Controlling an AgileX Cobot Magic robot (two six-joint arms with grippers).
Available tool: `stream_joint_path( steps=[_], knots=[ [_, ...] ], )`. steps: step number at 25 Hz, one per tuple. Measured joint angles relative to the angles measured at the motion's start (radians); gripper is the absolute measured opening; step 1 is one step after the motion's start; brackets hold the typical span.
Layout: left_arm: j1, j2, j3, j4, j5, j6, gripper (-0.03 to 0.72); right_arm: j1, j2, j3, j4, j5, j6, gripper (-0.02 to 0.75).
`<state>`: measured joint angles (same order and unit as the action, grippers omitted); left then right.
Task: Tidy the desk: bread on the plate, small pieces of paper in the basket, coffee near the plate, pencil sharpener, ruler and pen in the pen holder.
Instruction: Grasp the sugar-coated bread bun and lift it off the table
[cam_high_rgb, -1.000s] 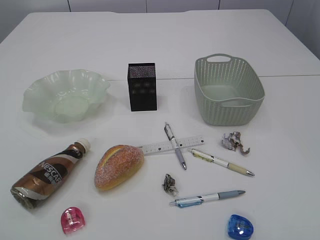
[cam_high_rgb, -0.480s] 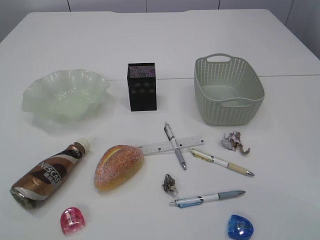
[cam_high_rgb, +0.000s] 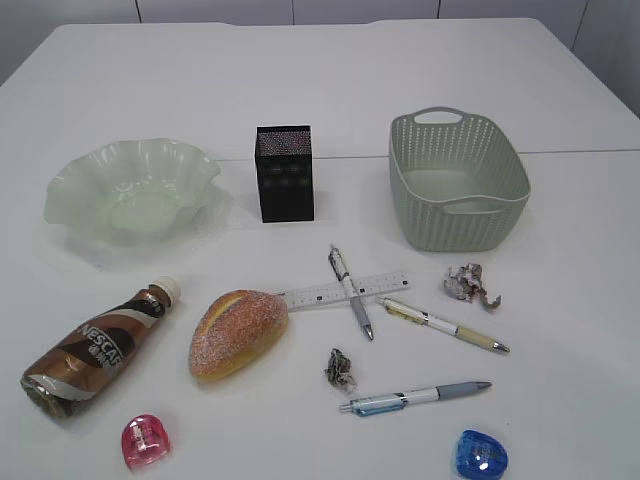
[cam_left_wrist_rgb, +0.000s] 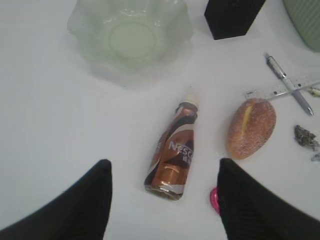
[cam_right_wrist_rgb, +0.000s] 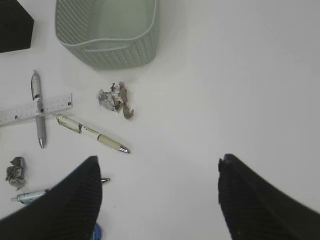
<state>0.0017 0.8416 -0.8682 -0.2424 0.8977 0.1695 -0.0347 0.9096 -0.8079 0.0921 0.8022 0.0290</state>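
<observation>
The bread (cam_high_rgb: 237, 333) lies left of centre, also in the left wrist view (cam_left_wrist_rgb: 251, 127). The coffee bottle (cam_high_rgb: 93, 346) lies on its side; my open left gripper (cam_left_wrist_rgb: 165, 172) hangs high up, short of it. The frilly green plate (cam_high_rgb: 130, 190) and black pen holder (cam_high_rgb: 285, 173) stand behind. A ruler (cam_high_rgb: 340, 292) lies under a grey pen (cam_high_rgb: 351, 291); a cream pen (cam_high_rgb: 445, 326) and a blue pen (cam_high_rgb: 415, 396) lie nearby. Two paper scraps (cam_high_rgb: 468, 284) (cam_high_rgb: 340, 369), a pink sharpener (cam_high_rgb: 146, 441) and a blue sharpener (cam_high_rgb: 481, 454) lie in front. My open right gripper (cam_right_wrist_rgb: 160, 172) is over bare table.
The green basket (cam_high_rgb: 458, 180) stands at the back right, its near wall also in the right wrist view (cam_right_wrist_rgb: 110, 50). The table is white, with a seam running across behind the holder. Neither arm shows in the exterior view.
</observation>
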Motion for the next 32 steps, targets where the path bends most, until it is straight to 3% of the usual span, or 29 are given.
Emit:
stream_joint_path(
  steps=[5, 8, 21, 26, 32],
  knots=[
    [-0.046, 0.174, -0.085, -0.031, -0.006, 0.074, 0.469, 0.018, 0.055, -0.004, 0.000, 0.000, -0.018, 0.533],
    [-0.115, 0.288, -0.152, -0.035, -0.008, 0.145, 0.469, 0.043, 0.093, -0.005, 0.000, 0.008, -0.029, 0.533],
    [-0.437, 0.802, -0.439, -0.005, -0.013, 0.235, 0.487, 0.048, 0.190, -0.006, 0.000, 0.058, -0.029, 0.533],
    [-0.489, 0.970, -0.490, 0.005, -0.017, 0.235, 0.585, 0.048, 0.190, -0.006, 0.000, 0.058, -0.029, 0.533],
    [-0.518, 1.075, -0.502, 0.008, -0.030, 0.230, 0.603, 0.048, 0.192, -0.006, 0.000, 0.058, -0.029, 0.533]
  ],
)
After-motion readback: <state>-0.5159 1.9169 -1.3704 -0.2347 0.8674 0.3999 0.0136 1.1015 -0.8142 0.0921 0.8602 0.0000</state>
